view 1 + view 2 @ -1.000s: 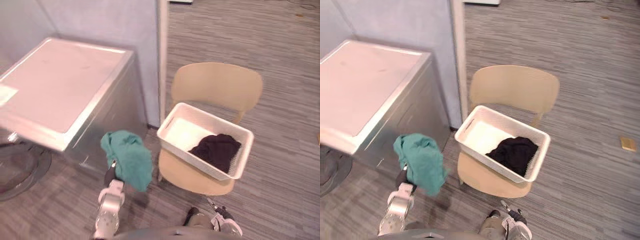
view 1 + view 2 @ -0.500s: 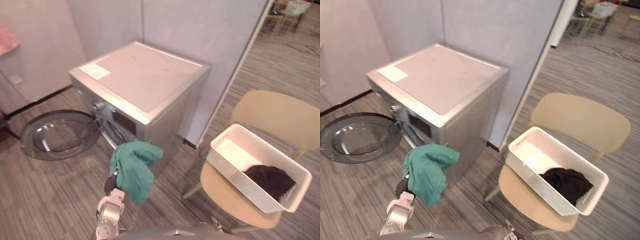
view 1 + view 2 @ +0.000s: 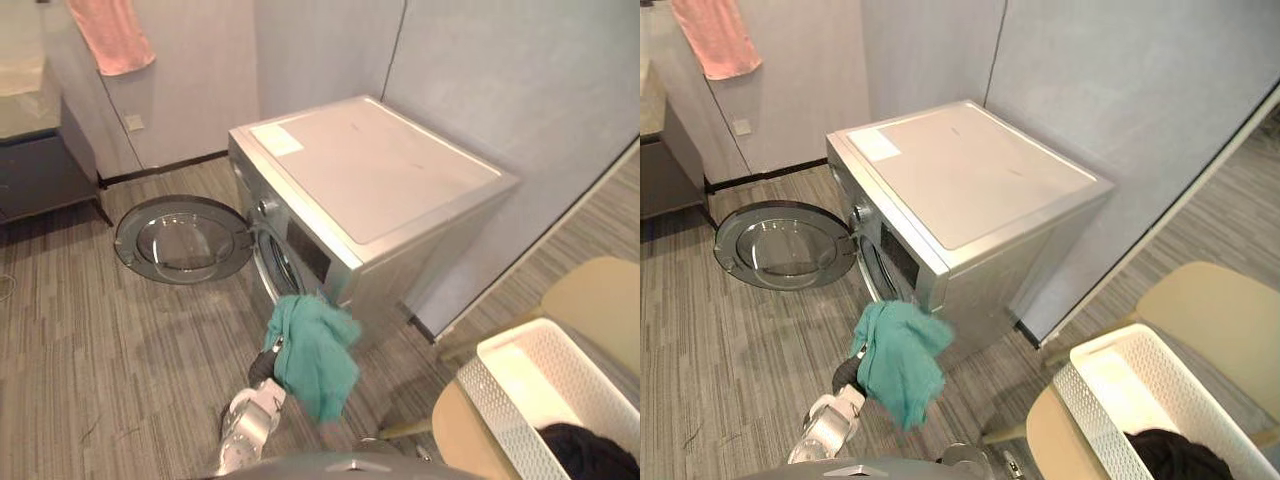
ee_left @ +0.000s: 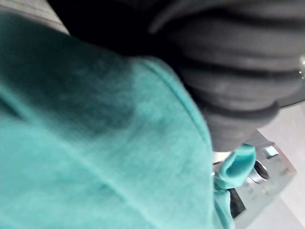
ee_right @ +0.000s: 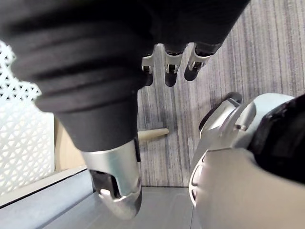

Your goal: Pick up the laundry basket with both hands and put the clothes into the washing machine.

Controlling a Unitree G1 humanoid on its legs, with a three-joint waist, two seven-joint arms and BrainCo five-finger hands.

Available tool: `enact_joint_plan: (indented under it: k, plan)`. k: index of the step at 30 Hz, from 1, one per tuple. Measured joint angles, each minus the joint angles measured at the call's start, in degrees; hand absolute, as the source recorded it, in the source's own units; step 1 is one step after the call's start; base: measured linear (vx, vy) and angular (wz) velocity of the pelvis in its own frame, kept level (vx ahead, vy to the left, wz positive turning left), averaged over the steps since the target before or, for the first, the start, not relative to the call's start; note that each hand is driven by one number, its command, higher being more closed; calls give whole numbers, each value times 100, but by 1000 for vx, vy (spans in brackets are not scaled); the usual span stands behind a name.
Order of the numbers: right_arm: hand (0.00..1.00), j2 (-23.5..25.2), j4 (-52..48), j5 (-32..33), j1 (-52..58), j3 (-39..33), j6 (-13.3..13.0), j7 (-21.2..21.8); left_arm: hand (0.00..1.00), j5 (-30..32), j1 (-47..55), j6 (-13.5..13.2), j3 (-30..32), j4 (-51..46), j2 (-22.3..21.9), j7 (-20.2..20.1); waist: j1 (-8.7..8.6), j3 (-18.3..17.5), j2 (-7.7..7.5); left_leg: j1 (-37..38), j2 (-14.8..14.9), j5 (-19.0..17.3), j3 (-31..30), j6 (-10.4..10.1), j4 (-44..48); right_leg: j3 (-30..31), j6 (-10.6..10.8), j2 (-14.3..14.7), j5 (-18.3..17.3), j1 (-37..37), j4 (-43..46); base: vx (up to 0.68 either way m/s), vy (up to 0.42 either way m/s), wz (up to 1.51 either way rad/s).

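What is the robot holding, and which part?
A teal cloth hangs over its left hand by its top; the exact hold is hidden. The right hand holds nothing.

The soft cloth garment (image 3: 312, 350) is plain teal green with no pattern. The boxy metal washing machine (image 3: 370, 190) is silver-grey with a pale off-white top, and its round door (image 3: 183, 240) has a dark grey rim around clear glass. The white plastic laundry basket (image 3: 497, 415) has lattice-patterned walls; the crumpled garment (image 3: 590, 452) in it is black. The moulded chair (image 3: 600, 295) is beige. The floor (image 3: 90, 340) is grey with fine stripes. The hanging towel (image 3: 112, 35) is pink. The right hand (image 5: 167, 69) has silver, dark-tipped fingers and a black ribbed cover.
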Motion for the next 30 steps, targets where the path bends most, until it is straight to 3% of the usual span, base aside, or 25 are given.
enact_joint_plan:
  k: [2, 4, 5, 6, 8, 9, 10, 11, 13, 16, 17, 18, 19, 20, 21, 22, 25, 27, 29, 30]
  plan:
    - [0, 14, -80, 121, 66, 23, 3, -5, 100, -1, -16, -28, -6, -6, 94, -27, -64, -47, 21, -4, 59, -143, -119, -76, 156, 5, -20, 114, -113, 171, -212, 75, -29, 15]
    - [0, 11, -193, 160, 107, 55, -22, -10, 100, -1, 48, -28, -23, -78, 96, -31, -95, -33, 141, -469, 211, -485, -122, -247, 1606, 4, -64, 256, -217, 404, -351, 87, 11, 11]
    - [0, -46, -208, 164, 103, 52, -37, -12, 100, -3, 177, -19, -13, -198, 86, -31, -79, 35, 263, -1044, 344, -393, -161, -449, 2972, 55, -87, 349, -248, 544, -315, 117, 20, -25]
    - [0, -69, -248, 182, 113, 56, -46, -18, 100, -8, 294, -19, 9, -297, 89, -31, -48, 65, 328, -1265, 436, -182, -164, -597, 3644, 162, -46, 409, -244, 658, -281, 171, 9, -54]
    - [0, -138, -292, 227, 110, 190, -81, -44, 100, -81, 446, -21, 101, -365, 84, -30, -24, 83, 367, -1446, 579, 266, -43, -545, 4409, 436, -144, 459, -353, 835, -292, 162, 42, -72]
    - [0, -145, -438, 269, 103, 277, -95, -53, 100, -115, 468, -20, 125, -382, 81, -27, 60, 71, 334, -1536, 720, 369, 214, -268, 4726, 710, -173, 437, -361, 834, -312, 145, 89, -107]
    - [0, -181, -603, 350, 98, 447, -114, -57, 100, -127, 468, -19, 134, -391, 49, -28, 90, 77, 353, -1575, 763, -27, 412, 91, 4673, 1007, -179, 422, -362, 813, -364, 142, 106, -113]
    - [0, -187, -669, 354, 91, 511, -120, -52, 100, -135, 468, -16, 166, -389, 27, -28, 87, 85, 363, -1604, 764, -180, 455, 169, 4552, 1117, -172, 387, -356, 808, -385, 172, 145, -114]
    - [0, -262, -669, 349, 59, 766, -108, -51, 100, -212, 534, -9, 235, -385, -56, -25, 150, 87, 311, -1562, 832, -466, 291, 349, 3431, 1782, -78, 276, -358, 693, -416, 194, 222, -130]
    - [0, -279, -646, 317, 14, 872, -99, -57, 100, -232, 663, -1, 319, -381, -55, -16, 240, 87, 242, -1436, 1083, -388, -388, 445, 2058, 2454, 149, 218, -465, 486, -308, 222, 375, -139]
    - [0, -248, -638, 305, 39, 873, -90, -110, 100, -233, 759, -1, 336, -369, -59, 6, 243, 62, 188, -1401, 1117, -266, -694, 474, 1615, 2735, 363, 109, -589, 425, -208, 250, 544, -115]
    - [0, -233, -631, 116, 79, 863, -76, -201, 100, -232, 842, -1, 299, -359, -92, 64, 244, 30, 185, -1303, 1114, 74, -735, 433, 1208, 2955, 620, -46, -722, 390, -133, 296, 670, -100]
    - [0, -261, -636, 72, 108, 860, -77, -223, 100, -231, 880, 0, 246, -350, -111, 98, 235, -31, 286, -1282, 1101, 341, -709, 440, 1084, 3026, 742, -79, -781, 399, -135, 288, 742, -78]
    - [0, -212, -452, -33, 93, 833, -64, -251, 100, -230, 887, -6, 291, -263, -11, 132, 186, -111, 123, -1307, 871, 12, -497, -620, 1358, 3279, 997, -430, -836, 401, -147, 245, 598, -56]
    - [0, -83, -328, -95, 99, 861, 20, -254, 100, -229, 885, -77, 484, -201, 73, 225, 141, -244, -195, -1309, 564, -82, -254, -623, 1518, 3497, 973, -729, -566, 400, -229, 233, 567, -44]
    - [0, -81, -272, -112, 85, 887, 50, -243, 100, -225, 865, -116, 513, -204, 99, 233, 127, -260, -229, -1324, 527, -147, -208, -608, 1611, 3517, 959, -764, -329, 397, -284, 165, 401, -33]
    - [0, -21, -199, -114, 78, 861, 25, -253, 100, -207, 657, -172, 439, -317, 275, 229, 140, -268, -243, -1359, 345, -366, 56, -365, 1742, 3476, 1206, -997, 837, 404, -630, 58, 436, -21]
    - [0, -25, -244, -55, 117, 851, -12, -247, 100, -206, 486, -171, 308, -317, 325, 230, 106, -265, -193, -1380, 184, -437, 170, -235, 1754, 3499, 1215, -1153, 1231, 352, -698, -16, 233, -7]
    - [0, -55, -339, -16, 179, 850, -18, -217, 100, -188, 448, -170, 239, -318, 322, 227, 136, -295, -125, -1305, 126, -462, 407, -133, 1681, 3509, 1059, -1219, 1665, 131, -666, -10, 211, -47]
    - [0, -71, -411, -22, 188, 851, -9, -183, 100, -151, 451, -163, 235, -315, 322, 227, 171, -290, -84, -1231, 135, -433, 627, -49, 1581, 3411, 735, -1218, 1997, -94, -622, -16, 191, -88]
